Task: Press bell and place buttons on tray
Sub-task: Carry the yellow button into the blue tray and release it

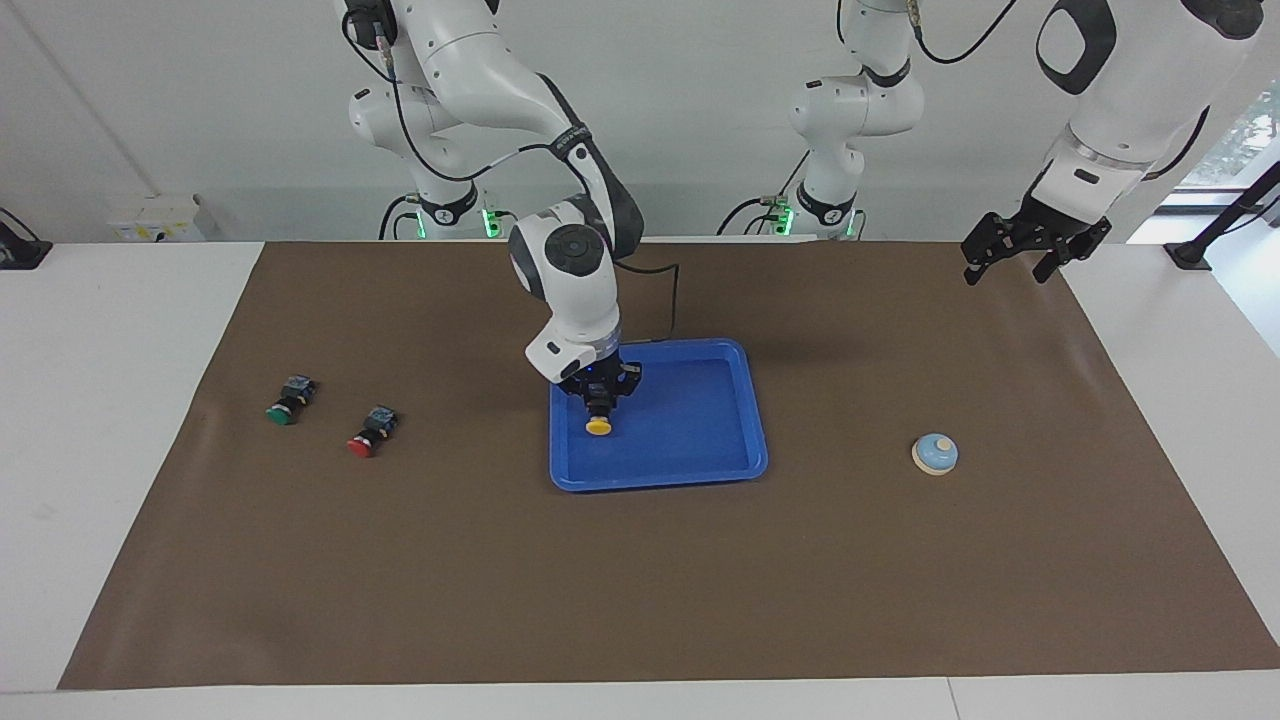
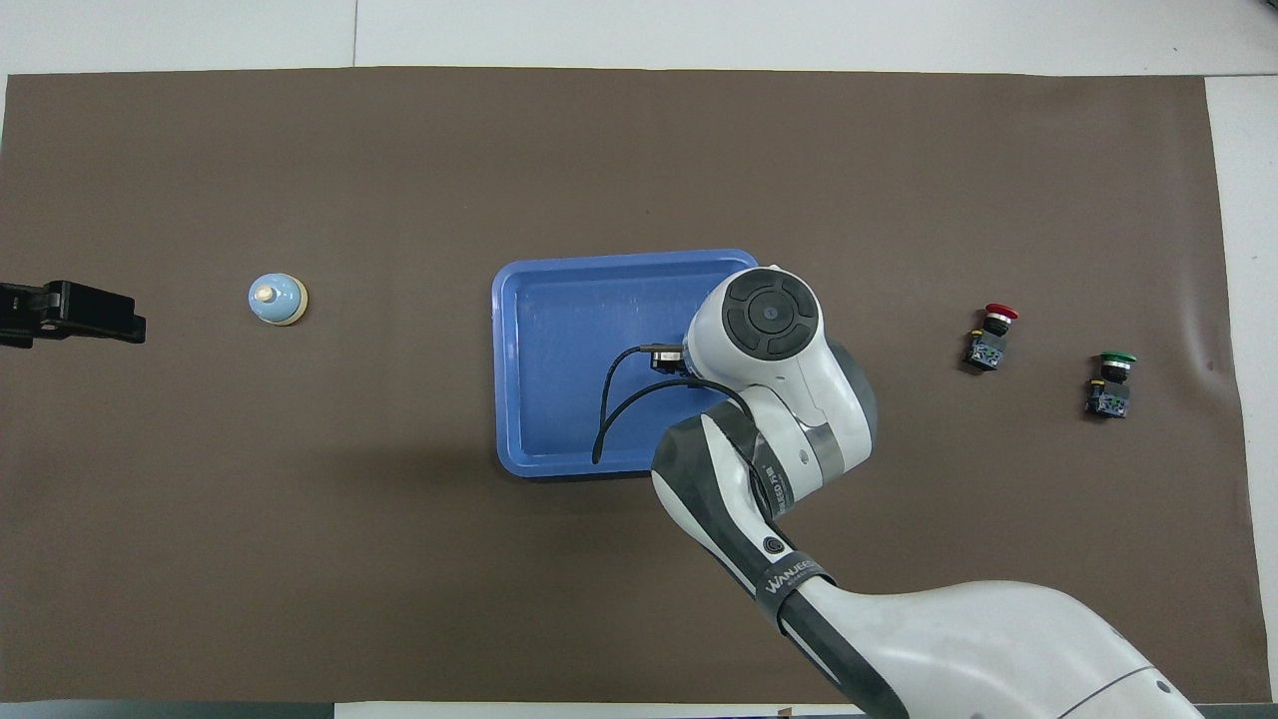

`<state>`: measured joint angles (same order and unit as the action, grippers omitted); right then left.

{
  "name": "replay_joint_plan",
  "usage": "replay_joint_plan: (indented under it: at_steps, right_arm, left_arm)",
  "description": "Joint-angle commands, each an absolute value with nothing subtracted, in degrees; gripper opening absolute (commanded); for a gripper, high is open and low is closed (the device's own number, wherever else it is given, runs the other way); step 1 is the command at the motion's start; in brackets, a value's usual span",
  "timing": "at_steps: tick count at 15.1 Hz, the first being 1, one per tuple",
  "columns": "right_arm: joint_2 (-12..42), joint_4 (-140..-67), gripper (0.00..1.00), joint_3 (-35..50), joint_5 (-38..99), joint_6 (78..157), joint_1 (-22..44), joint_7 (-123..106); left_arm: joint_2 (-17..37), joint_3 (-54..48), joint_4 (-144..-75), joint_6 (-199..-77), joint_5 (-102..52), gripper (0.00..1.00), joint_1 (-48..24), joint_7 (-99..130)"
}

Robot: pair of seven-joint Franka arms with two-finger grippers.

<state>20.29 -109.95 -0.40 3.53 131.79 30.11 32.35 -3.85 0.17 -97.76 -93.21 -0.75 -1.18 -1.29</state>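
The right gripper (image 1: 598, 404), jaws clamping the light, rigid yellow button (image 1: 599, 426) by its body, is hovering over the tray (image 1: 700, 476), toward nine o'clock in the facing view; the left gripper (image 1: 1030, 250), jaws apart, is waiting.

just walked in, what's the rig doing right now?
The right hand is shut on the yellow button and holds it over the blue tray, at the end toward the right arm. The red button and green button lie on the brown mat, not yet moved. The left hand waits open, high over the mat's end; the bell stands alone.
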Motion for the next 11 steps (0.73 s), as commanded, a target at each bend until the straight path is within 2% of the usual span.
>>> replay_joint_plan:
  at_steps: [1, 5, 8, 9, 11]
  right_arm:
    - [19.34, -113.54, 0.00, -0.26, 4.13, 136.13, 30.49, 32.34]
    - [19.07, -114.87, 0.01, -0.26, 4.13, 136.67, 30.59, 32.25]
    - [19.07, -114.52, 0.97, -0.26, 4.22, 135.88, 30.59, 32.61]
    - [18.81, -114.09, 1.00, -0.35, 4.31, 135.10, 30.50, 32.96]
    - [17.32, -111.64, 1.00, -0.53, 4.31, 130.20, 29.45, 34.19]
  left_arm:
    - [-3.87, 0.35, -97.38, -92.55, -0.35, 1.00, -1.32, -1.32]
    - [-3.87, 0.35, -97.38, -92.55, -0.35, 1.00, -1.32, -1.32]
    - [-3.78, 0.35, -97.38, -92.55, -0.35, 1.00, -1.32, -1.32]
    - [-3.87, 0.35, -97.38, -92.55, -0.35, 1.00, -1.32, -1.32]
    - [-3.87, 0.35, -97.38, -92.55, -0.35, 1.00, -1.32, -1.32]
